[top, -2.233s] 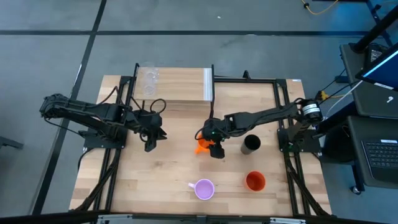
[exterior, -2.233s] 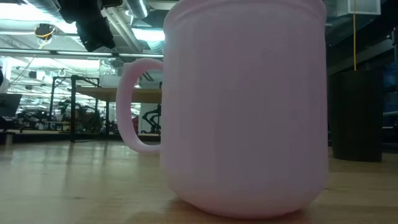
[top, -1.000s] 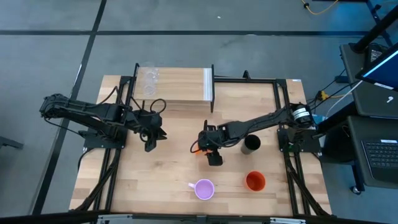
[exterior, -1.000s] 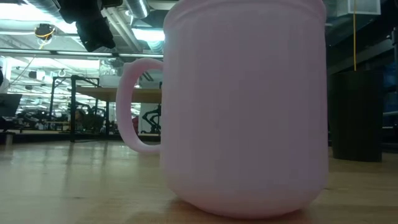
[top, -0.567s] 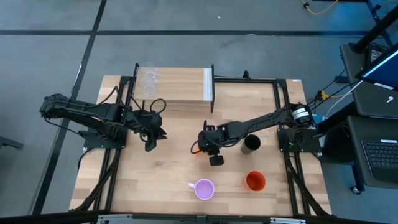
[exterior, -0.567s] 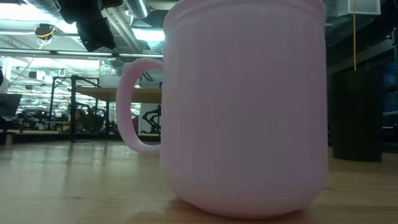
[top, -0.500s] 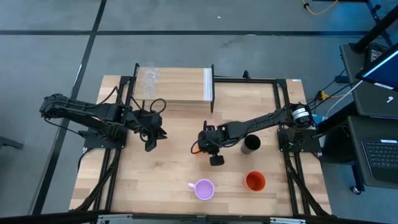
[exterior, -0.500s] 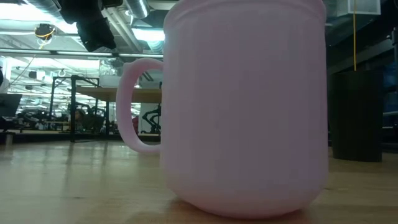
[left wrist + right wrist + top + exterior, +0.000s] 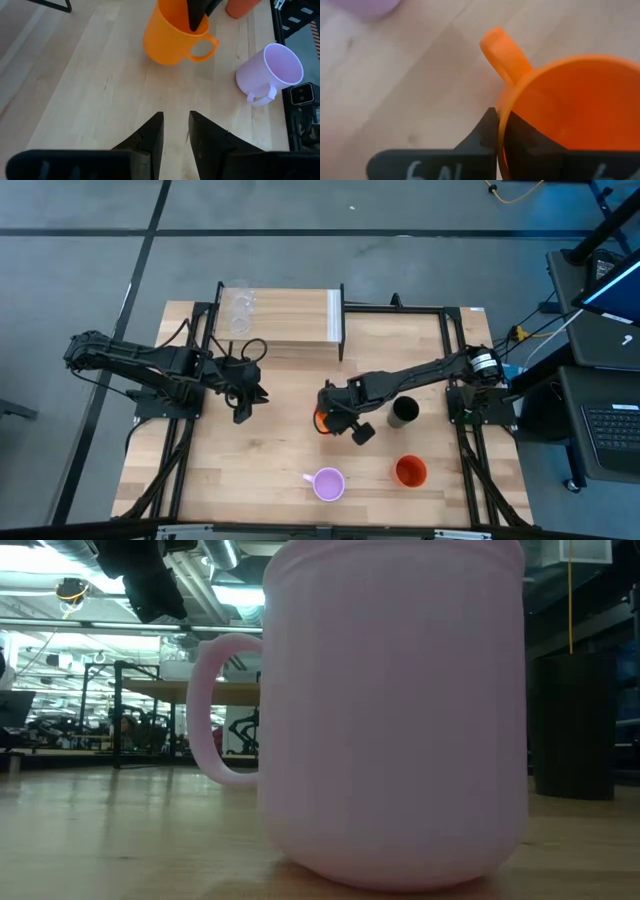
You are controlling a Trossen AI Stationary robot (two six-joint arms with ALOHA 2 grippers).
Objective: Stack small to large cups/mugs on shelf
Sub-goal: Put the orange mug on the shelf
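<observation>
1. Clamping the rim of the orange mug (image 9: 322, 420) with the right gripper (image 9: 331, 417): one finger inside the wall, one outside, jaws nearly closed on it, as seen in the right wrist view.
2. Turning since a moment ago: wrist body now pointing more toward the red-orange cup (image 9: 410, 471), while before it was pointing toward the lilac mug (image 9: 328, 483); a bit more orange now showing beside the arm than a second ago.
3. Tilting the orange mug in the left wrist view, handle toward the lilac mug; probably starting to lift it from the table (image 9: 270, 450), but not possible to tell if the base is touching the wood or not.
4. Meaning for the task: probably the pick-up stage, with the carry to the shelf (image 9: 290, 317) not yet done.
5. Waiting with the left gripper (image 9: 240, 412) over the table's left part, fingers only a little apart, holding nothing, same place as before.
6. Standing already on the shelf's far left corner: two clear glasses (image 9: 239, 308), hard to make out. Standing on the table: black tumbler (image 9: 404, 411), lilac mug, red-orange cup.
7. Blocking the middle of the low view: the lilac mug; orange mug hidden there.
</observation>
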